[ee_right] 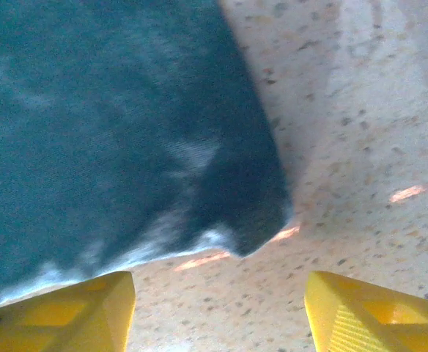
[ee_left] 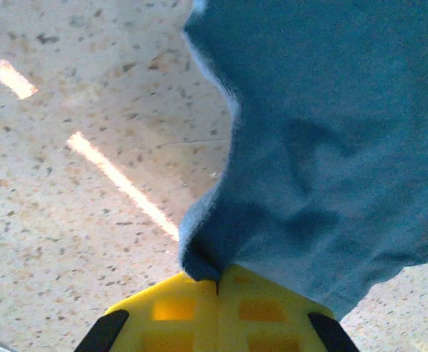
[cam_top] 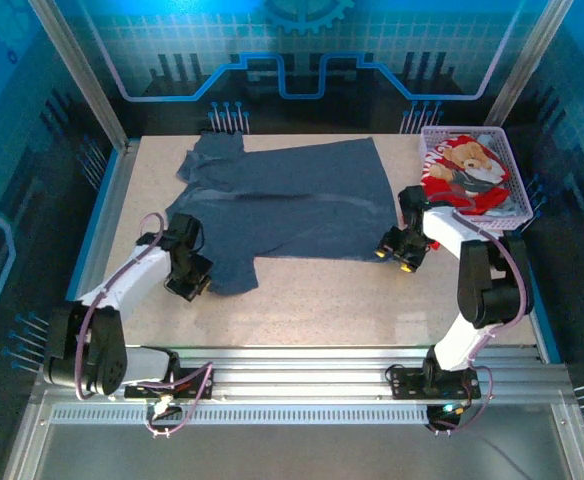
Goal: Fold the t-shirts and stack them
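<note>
The slate-blue t-shirt (cam_top: 292, 200) lies spread flat across the middle of the table. My left gripper (cam_top: 194, 283) is at its near left corner. In the left wrist view the yellow fingers (ee_left: 170, 312) meet, pinching a fold of the blue t-shirt's (ee_left: 331, 147) edge. My right gripper (cam_top: 395, 258) is at the shirt's near right corner. It stands open, and the blue corner (ee_right: 258, 220) lies just ahead of the gap between its fingertips (ee_right: 89, 308), untouched. The red t-shirt (cam_top: 462, 175) with the teddy-bear print sits bunched in the basket.
The lilac mesh basket (cam_top: 512, 190) stands at the table's back right, close behind my right arm. Bare speckled tabletop (cam_top: 322, 300) runs along the near edge between the two arms. Metal frame posts border both sides.
</note>
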Robot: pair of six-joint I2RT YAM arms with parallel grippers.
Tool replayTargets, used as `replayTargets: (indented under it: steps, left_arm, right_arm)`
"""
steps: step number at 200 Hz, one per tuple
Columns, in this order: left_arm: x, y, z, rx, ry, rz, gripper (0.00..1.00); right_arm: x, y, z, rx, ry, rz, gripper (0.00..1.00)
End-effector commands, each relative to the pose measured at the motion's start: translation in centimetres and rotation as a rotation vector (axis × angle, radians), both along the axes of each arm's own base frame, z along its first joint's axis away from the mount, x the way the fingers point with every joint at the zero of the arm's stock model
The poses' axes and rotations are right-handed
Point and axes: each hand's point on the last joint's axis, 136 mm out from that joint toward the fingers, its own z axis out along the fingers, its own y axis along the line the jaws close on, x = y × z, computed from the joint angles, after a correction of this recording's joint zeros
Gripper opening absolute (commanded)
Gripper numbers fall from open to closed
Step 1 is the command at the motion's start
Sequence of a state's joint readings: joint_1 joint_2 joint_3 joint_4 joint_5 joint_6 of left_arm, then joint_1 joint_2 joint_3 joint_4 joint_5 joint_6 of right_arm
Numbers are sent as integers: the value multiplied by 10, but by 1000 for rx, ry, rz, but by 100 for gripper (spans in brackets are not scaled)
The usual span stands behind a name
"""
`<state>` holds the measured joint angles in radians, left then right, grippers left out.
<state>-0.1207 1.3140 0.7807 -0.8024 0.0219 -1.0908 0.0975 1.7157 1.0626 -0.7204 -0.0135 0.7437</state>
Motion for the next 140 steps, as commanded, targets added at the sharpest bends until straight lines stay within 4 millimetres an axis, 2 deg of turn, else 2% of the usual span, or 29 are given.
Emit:
replayTargets:
  steps: [1, 13, 40, 81, 104, 127, 140]
  left_arm:
    - [-20, 4, -7, 22, 59, -12, 0]
    - [-21, 4, -8, 19, 59, -9, 0]
    - [-22, 3, -7, 18, 56, -12, 0]
    - [-26, 2, -10, 11, 66, -9, 0]
    - [-30, 3, -7, 12, 63, -4, 0]
    - [-42, 8, 0, 28, 70, 2, 0]
    - [-55, 9, 4, 24, 76, 27, 0]
  right_arm:
    - [1, -20, -4, -53, 38, -70, 61]
    - [3, -22, -7, -46, 30, -80, 59]
    - [15, -17, -12, -13, 14, -68, 48]
    - [12, -16, -19, -13, 38, -73, 38]
    - [15, -18, -21, -24, 31, -68, 25]
    - [19, -17, -13, -38, 10, -38, 1]
    - [17, -16, -6, -56, 2, -7, 0]
